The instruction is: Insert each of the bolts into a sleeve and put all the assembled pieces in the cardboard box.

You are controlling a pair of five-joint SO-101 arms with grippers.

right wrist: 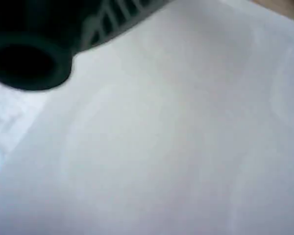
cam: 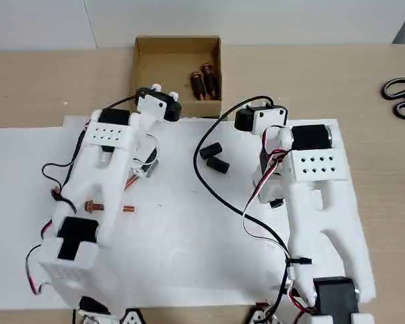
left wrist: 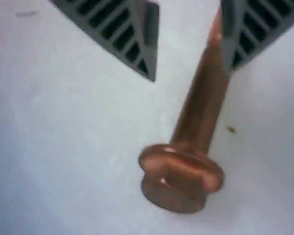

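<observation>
A copper bolt (left wrist: pixel 196 147) lies on the white sheet with its head toward the left wrist camera. My left gripper (left wrist: pixel 191 68) is open around the shaft tip, which rests against one finger (left wrist: pixel 245 39). From above, that gripper (cam: pixel 144 171) hangs over this bolt (cam: pixel 131 183). My right gripper (cam: pixel 275 197) is shut on a black sleeve (right wrist: pixel 29 63), hole toward its camera, a little above the sheet. Two more black sleeves (cam: pixel 214 156) lie mid-sheet. Another bolt (cam: pixel 93 206) lies under the left arm. The cardboard box (cam: pixel 143 67) holds assembled pieces (cam: pixel 204 82).
The white sheet (cam: pixel 189 256) covers most of the wooden table. Scissors (cam: pixel 401 98) lie at the right edge. Black and red cables (cam: pixel 216 196) loop across the sheet between the arms.
</observation>
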